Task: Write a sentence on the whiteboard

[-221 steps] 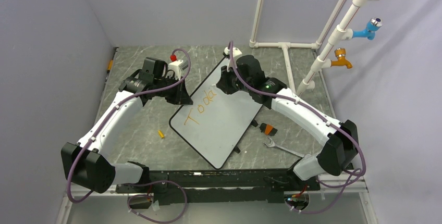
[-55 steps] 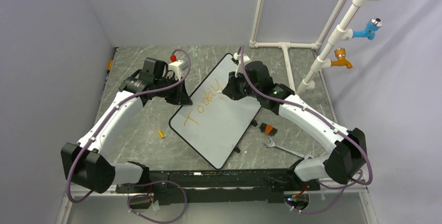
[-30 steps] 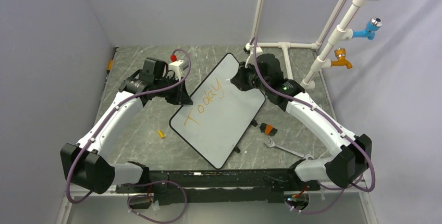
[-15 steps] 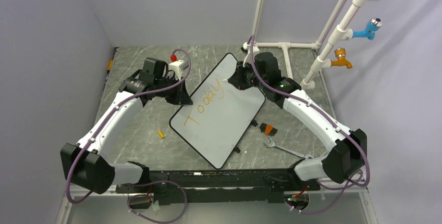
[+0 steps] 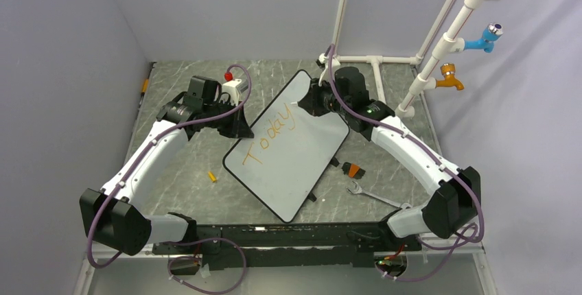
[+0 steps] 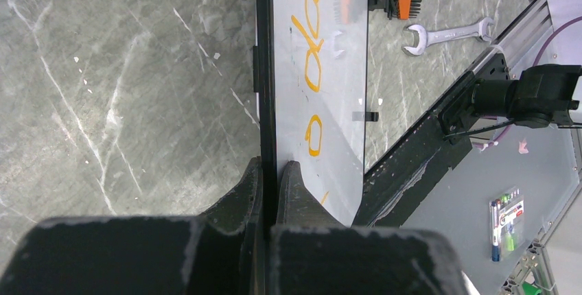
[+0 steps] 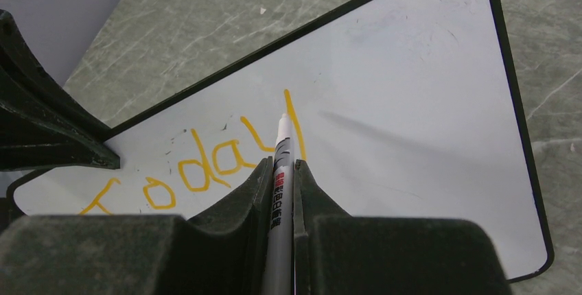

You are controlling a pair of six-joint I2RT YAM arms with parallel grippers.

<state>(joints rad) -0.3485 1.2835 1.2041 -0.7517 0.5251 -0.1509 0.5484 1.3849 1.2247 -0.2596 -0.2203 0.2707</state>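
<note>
Right claw (image 7: 281, 166) pinching one marker (image 7: 281, 137), left claw one whiteboard (image 7: 412, 96)

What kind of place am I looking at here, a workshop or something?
Probably a robotics test booth: plain walls box in a stone-patterned table, mock white piping carries a blue tap and an orange tap, and a spanner lies near the whiteboard.

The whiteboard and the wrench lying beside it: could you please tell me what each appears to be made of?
The whiteboard looks like glossy white coated sheet, perhaps melamine or painted steel: it mirrors the wrench in the left wrist view. Its thin black rim looks like plastic. The wrench is bright silvery metal, probably steel, with a satin sheen.
</note>
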